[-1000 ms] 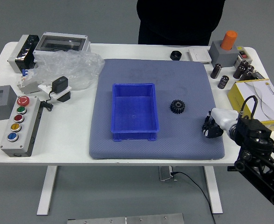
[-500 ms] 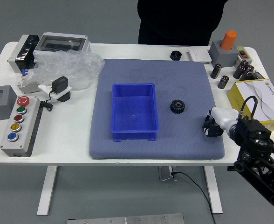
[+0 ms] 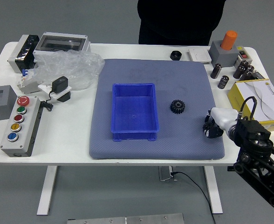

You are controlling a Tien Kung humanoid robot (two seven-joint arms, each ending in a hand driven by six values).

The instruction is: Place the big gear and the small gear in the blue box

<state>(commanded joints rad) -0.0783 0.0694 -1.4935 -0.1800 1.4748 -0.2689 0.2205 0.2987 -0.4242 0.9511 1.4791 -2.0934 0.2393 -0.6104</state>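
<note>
My right hand is low over the right part of the blue-grey mat, its white back facing up. Its shape is dark underneath, and whether it holds anything cannot be made out. A black toothed gear lies flat on the mat, left of this hand and apart from it. Left of that gear stands the blue box, open at the top, with a bare floor inside. No second gear can be told apart; the area under the hand is hidden. My left arm is out of view.
The mat covers the table's middle. Leftward are a button panel, a grey box and plastic wrap. Rightward are a yellow box, dark cylinders and an orange-topped block. A person in black stands opposite, hands unseen.
</note>
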